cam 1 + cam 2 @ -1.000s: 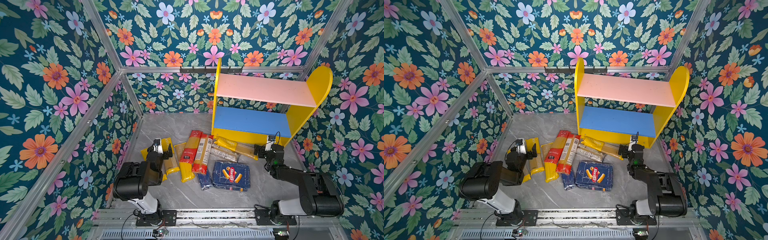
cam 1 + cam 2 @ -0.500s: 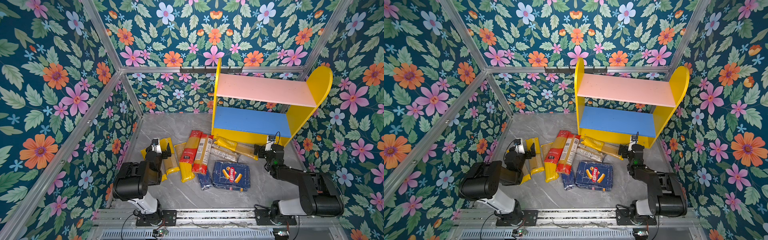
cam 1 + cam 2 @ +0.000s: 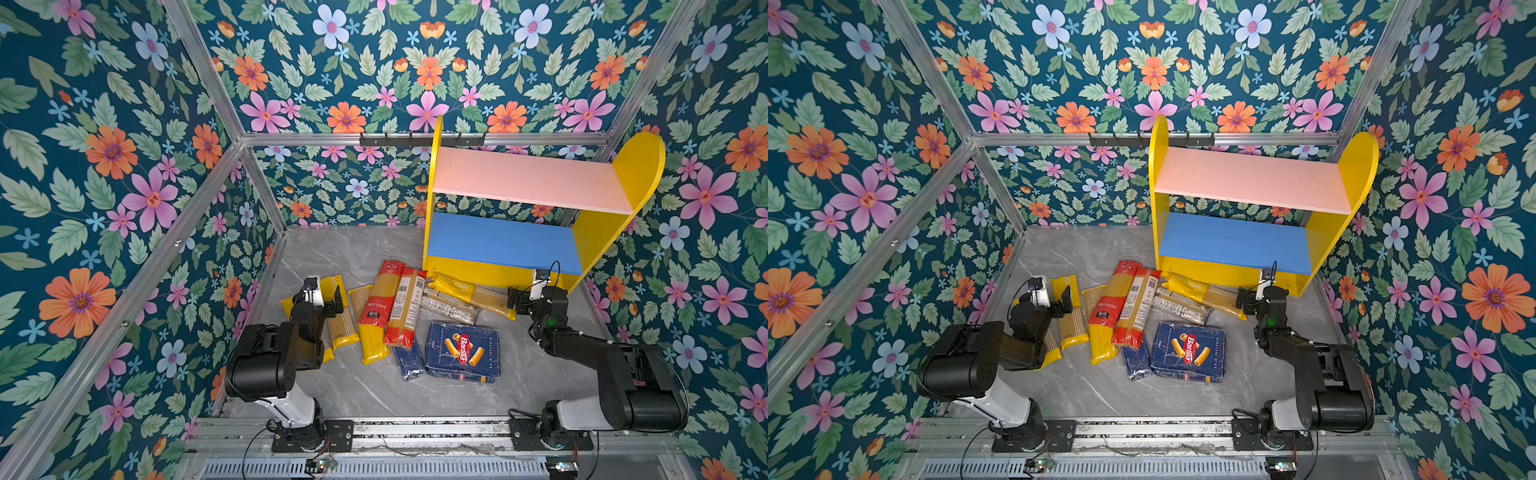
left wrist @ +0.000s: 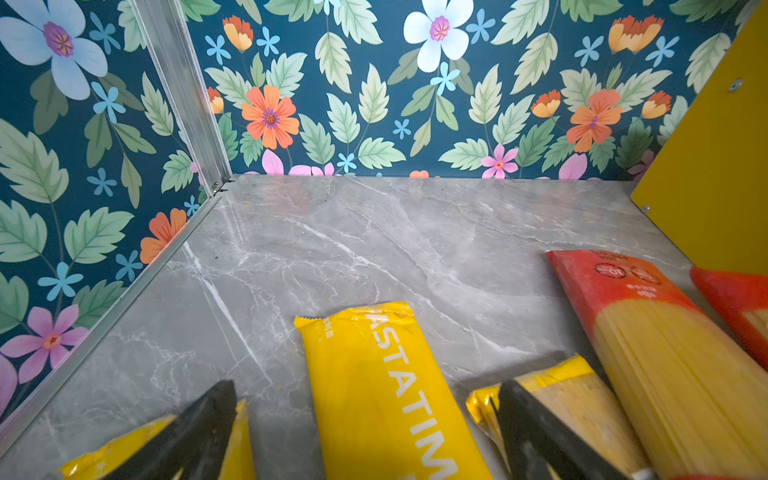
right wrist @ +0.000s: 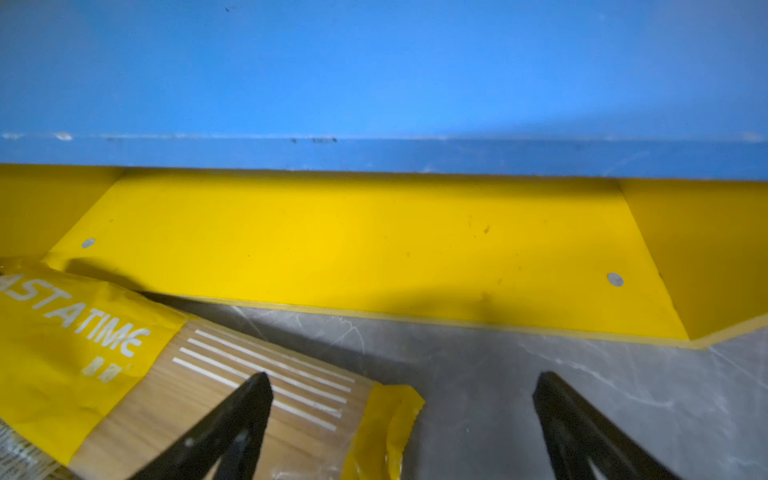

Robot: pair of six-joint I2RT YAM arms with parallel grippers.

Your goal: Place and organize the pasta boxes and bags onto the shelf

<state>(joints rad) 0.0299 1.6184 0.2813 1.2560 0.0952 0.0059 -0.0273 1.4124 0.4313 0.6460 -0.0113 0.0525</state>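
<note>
The shelf [image 3: 528, 183] holds nothing yet: the pasta boxes [image 3: 463, 351] and bags [image 3: 376, 309] all lie on the table [image 3: 345, 253]. My left tool [image 4: 365, 390] and right tool [image 5: 403, 378] are open, empty.

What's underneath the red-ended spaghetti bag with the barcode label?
A narrow dark blue box sticks out from under the red-ended bag; the box's upper part is covered.
</note>
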